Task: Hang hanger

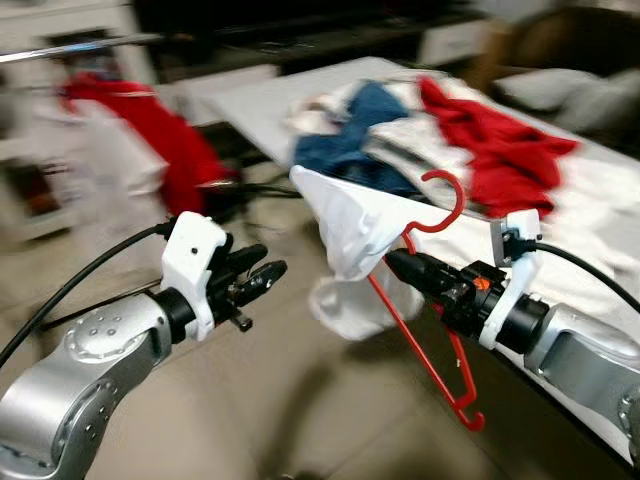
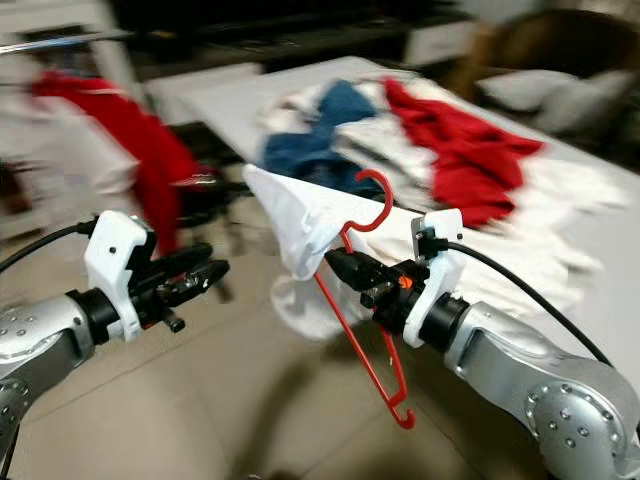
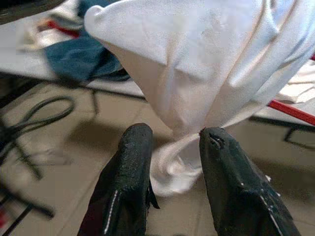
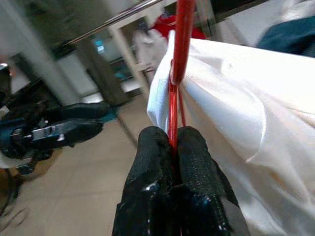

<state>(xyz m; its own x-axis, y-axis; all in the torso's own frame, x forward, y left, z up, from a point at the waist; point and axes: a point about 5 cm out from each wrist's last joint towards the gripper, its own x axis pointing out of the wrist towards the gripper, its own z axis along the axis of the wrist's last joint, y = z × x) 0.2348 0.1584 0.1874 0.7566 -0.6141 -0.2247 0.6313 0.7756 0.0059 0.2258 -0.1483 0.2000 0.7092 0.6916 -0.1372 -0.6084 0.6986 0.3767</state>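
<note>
Up front, the right gripper [image 1: 400, 262] was shut tight on the red hanger [image 1: 425, 330] with a white shirt [image 1: 350, 235] on it, its hook pointing up, and the rail [image 1: 80, 47] was far off to the left, nearer the open left gripper [image 1: 262, 278].

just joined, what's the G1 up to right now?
The right tool is clamped on a red hanger with a white garment draped over it, held up beside the table piled with clothes. The left tool is open, empty, raised just short of the garment. A rail with a red garment hanging stands ahead on the left.
</note>
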